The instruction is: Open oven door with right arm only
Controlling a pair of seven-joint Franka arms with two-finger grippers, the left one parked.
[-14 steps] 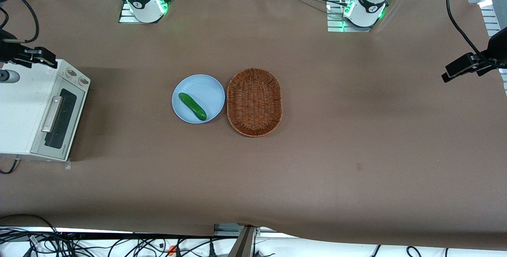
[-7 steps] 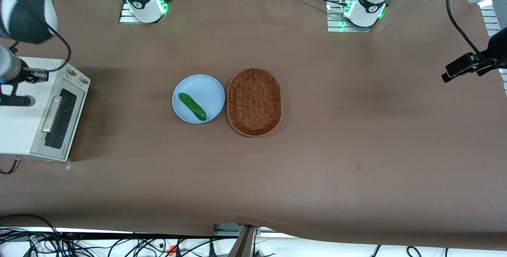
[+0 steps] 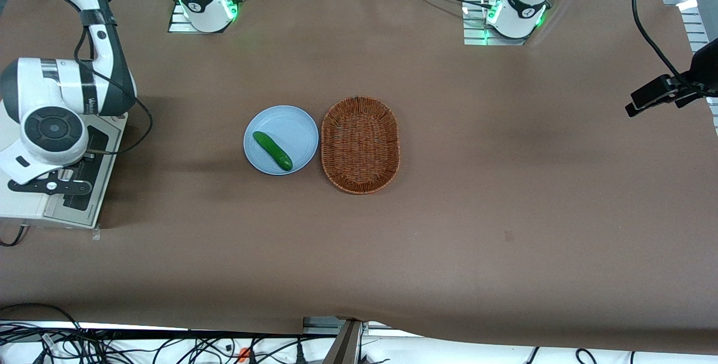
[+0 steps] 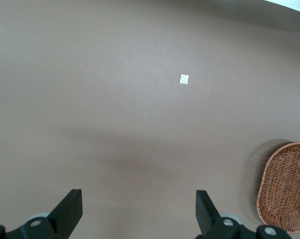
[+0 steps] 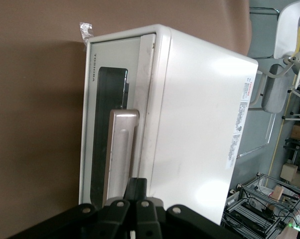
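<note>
Now one right arm (image 3: 53, 100) bent over one white oven (image 5: 190, 129), its hand (image 5: 138, 199) just above the shut oven door (image 5: 112, 124) and silver handle (image 5: 121, 149), fingers shut, arm swung in since a second ago, one cucumber (image 3: 272, 151) on one blue plate (image 3: 291, 123), one wicker basket (image 3: 360, 144) on the table (image 3: 505, 184) farther toward the parked arm.

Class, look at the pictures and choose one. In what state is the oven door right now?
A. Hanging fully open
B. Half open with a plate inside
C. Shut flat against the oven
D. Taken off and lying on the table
C: the oven door lies flush in the oven's front, handle untouched, with the right arm's end effector hovering just above that handle.
</note>
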